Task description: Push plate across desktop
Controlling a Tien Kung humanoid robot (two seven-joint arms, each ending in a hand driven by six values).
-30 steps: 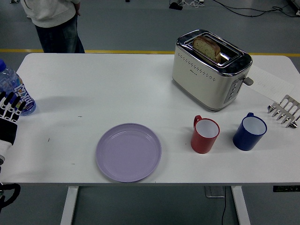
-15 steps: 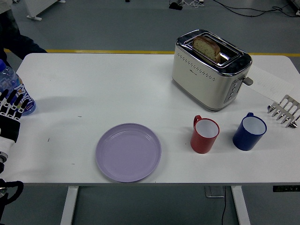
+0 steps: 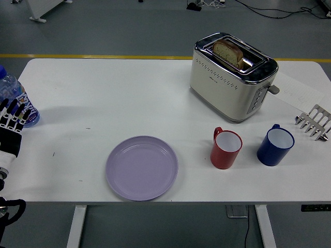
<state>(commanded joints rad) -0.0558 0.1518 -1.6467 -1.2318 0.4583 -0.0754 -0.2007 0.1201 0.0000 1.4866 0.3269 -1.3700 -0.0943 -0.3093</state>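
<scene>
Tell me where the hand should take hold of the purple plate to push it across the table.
Probably the purple plate at its left rim, with the left hand coming from the left: it lies flat and shallow, nothing touches it, and its raised rim gives the fingers an edge.

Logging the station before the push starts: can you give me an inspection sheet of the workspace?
Surface: white table, mostly bare on its left and far side.
Job's things: lilac plate near the front edge, empty, untouched.
Clutter: toaster with a bread slice in one slot; red mug and blue mug side by side, apart; metal rack at the right edge; water bottle at the left edge.
Hands: left hand at the left edge beside the bottle, fingers spread, holding nothing; right hand not seen.
Cables: black cables on the floor beyond the table.
Surroundings: grey floor with a yellow line; no person seen.
</scene>
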